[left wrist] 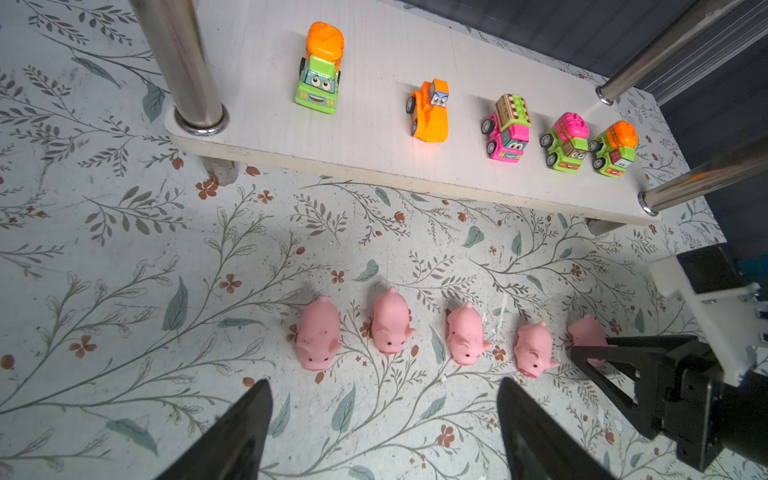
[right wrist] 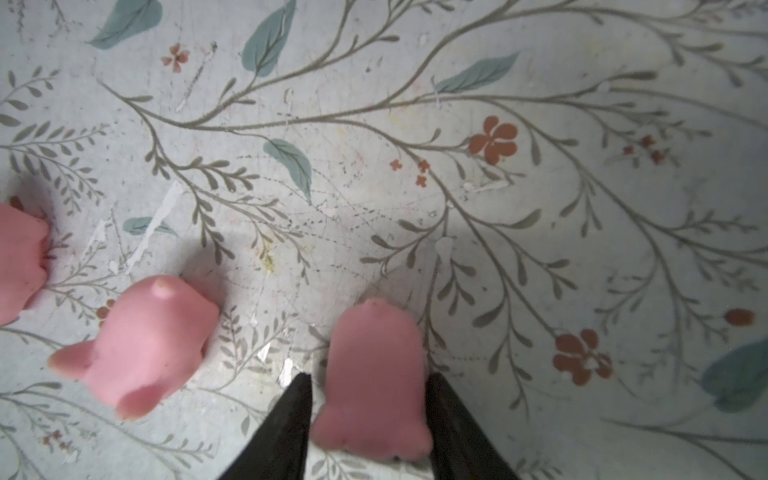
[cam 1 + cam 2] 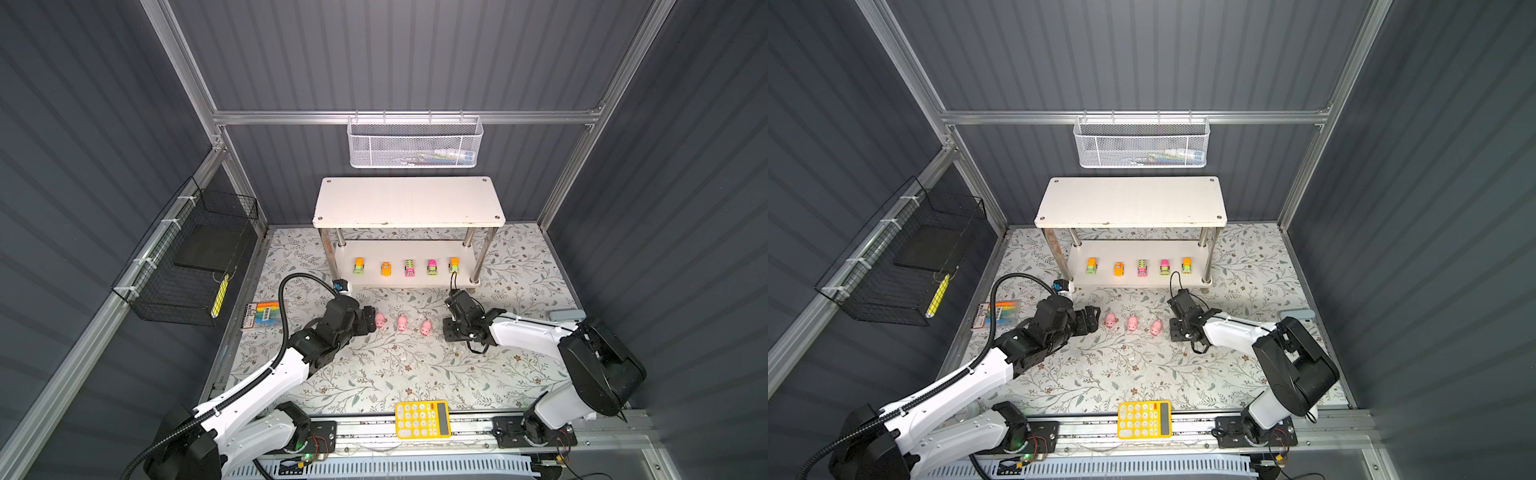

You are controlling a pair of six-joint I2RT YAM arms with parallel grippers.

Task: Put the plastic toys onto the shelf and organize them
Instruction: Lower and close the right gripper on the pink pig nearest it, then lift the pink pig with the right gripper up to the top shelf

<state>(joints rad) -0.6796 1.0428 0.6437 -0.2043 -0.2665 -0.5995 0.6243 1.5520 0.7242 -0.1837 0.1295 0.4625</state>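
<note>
right hand (image 2: pixel 370 376): mine, low over the counter (image 2: pixel 415 187), one finger on each flank of the end pig (image 2: pixel 374 332). Contact looks made; I can't tell if I'm clamped.
end pig: on the counter, rightmost of the row.
left hand (image 1: pixel 384 386): mine, open wide, empty, fingertips just short of the row.
pigs (image 1: pixel 390 322): five in a line on the counter, between me and the shelf (image 3: pixel 1129 203); none on it yet.
vehicles (image 1: pixel 430 112): five lined along the lower board (image 1: pixel 374 158).
top board (image 3: pixel 409 203): nothing on it.
risk, grip: the body looks soft and rounded; an off-centre pinch could squirt it out on lift.
risk, neighbour: the next pig (image 2: pixel 145 345) sits near my finger; any sideways drift on lift could knock it and break the line.
risk, arms: both hands are at the same row; reaching together could mean a clash.
risk, shelf: a lower-board drop means passing under the top board and by the front right leg (image 3: pixel 478 259); clipping the last vehicle (image 1: pixel 615 149) there would scatter the line.
hidden: both top views show only three pigs, and my hands cover the two end ones. In the left wrist view my right hand covers part of the end pig. The pad faces are masked by the pig. The back of the lower board is under the top board.
</note>
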